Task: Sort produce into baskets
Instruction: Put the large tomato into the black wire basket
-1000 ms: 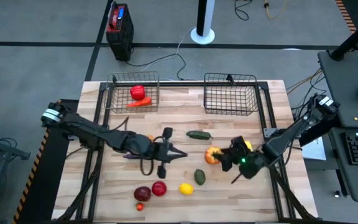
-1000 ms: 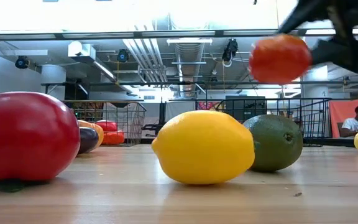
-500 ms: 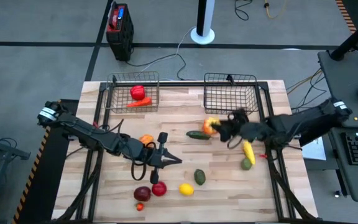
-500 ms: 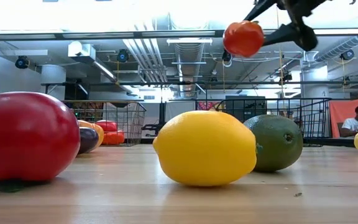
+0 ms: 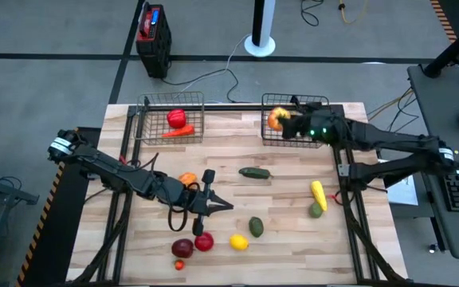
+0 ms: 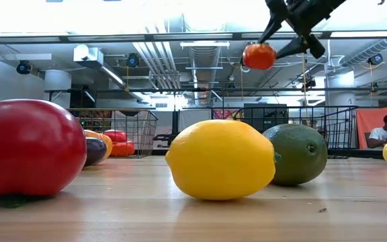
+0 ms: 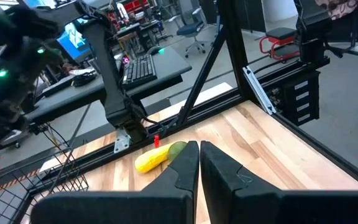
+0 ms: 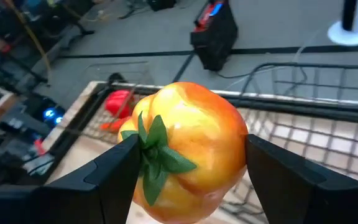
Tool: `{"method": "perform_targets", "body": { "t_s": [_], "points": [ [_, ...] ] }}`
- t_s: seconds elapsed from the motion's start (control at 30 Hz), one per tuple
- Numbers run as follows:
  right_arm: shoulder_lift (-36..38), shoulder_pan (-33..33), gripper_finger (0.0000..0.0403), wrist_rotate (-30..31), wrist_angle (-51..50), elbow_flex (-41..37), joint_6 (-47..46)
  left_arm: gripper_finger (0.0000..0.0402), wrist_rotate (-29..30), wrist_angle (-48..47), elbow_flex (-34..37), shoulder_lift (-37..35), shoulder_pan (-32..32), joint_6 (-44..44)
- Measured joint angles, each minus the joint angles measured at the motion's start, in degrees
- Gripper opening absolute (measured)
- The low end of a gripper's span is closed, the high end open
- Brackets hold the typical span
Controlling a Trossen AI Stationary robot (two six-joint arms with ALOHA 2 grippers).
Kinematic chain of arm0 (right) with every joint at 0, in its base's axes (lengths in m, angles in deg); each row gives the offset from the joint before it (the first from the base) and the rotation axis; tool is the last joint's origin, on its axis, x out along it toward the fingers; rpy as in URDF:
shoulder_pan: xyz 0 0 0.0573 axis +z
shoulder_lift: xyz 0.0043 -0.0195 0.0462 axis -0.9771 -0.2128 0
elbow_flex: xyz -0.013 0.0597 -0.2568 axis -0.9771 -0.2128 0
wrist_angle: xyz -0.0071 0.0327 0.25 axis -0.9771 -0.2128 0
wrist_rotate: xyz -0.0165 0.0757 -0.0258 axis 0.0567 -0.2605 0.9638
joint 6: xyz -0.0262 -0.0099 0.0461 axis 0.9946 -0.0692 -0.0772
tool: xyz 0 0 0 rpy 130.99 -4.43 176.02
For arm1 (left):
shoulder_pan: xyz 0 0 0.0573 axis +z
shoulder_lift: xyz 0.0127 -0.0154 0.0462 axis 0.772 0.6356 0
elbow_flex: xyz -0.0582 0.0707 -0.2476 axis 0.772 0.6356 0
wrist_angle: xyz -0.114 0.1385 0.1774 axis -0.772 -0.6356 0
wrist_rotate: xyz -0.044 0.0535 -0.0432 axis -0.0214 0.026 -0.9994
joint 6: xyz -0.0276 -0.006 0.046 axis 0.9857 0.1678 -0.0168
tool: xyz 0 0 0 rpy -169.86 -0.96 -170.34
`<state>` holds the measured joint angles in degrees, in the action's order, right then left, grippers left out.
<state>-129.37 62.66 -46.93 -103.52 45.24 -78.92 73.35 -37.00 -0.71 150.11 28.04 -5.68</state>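
Note:
My right gripper (image 5: 284, 123) is shut on an orange-yellow toy pepper (image 8: 188, 149), held in the air over the left part of the right wire basket (image 5: 309, 127); the low view shows the pepper (image 6: 259, 56) high above the table. My left gripper (image 5: 213, 204) is shut and empty, high over the table's middle, with an orange piece (image 5: 187, 179) beside its arm. The left basket (image 5: 151, 119) holds a red pepper (image 5: 177, 119) and a carrot (image 5: 178, 132). Loose produce lies on the table. My right gripper pinches the pepper's two opposite sides (image 8: 235, 155) between its two fingers (image 8: 114, 177). The green stem (image 8: 157, 152) faces the wrist camera. The fingers reach about level from the table's right side. The pepper is lifted clear, above the basket.
On the table lie a green cucumber (image 5: 254, 172), a yellow piece (image 5: 318, 191) with a green one (image 5: 315, 210), a green avocado (image 5: 256, 227), a lemon (image 5: 238, 241), a red piece (image 5: 204, 241), a dark red one (image 5: 182, 248) and a small red one (image 5: 179, 265).
My right gripper has carried the pepper up and toward the table's far edge, from above the right middle of the table to over the right basket. The pepper has stayed in its hold, clear of the table.

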Motion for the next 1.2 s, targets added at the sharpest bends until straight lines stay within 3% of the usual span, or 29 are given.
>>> {"method": "perform_targets", "body": {
  "t_s": [0.37,0.73,1.2],
  "points": [
    [-6.01,-15.00,0.0265,-10.31,-1.17,-0.06,4.17,0.0000,5.81,-2.14,0.00,0.01,-0.01,-0.04],
    [-17.03,-22.24,0.0265,-17.79,-2.06,-0.07,8.14,0.0000,6.16,-4.28,0.00,-0.76,-0.02,-0.04],
    [-21.77,-26.97,0.0264,-17.80,-7.09,0.62,10.36,0.0000,8.89,-5.79,0.00,-0.81,-0.02,-0.02]
  ]
}}
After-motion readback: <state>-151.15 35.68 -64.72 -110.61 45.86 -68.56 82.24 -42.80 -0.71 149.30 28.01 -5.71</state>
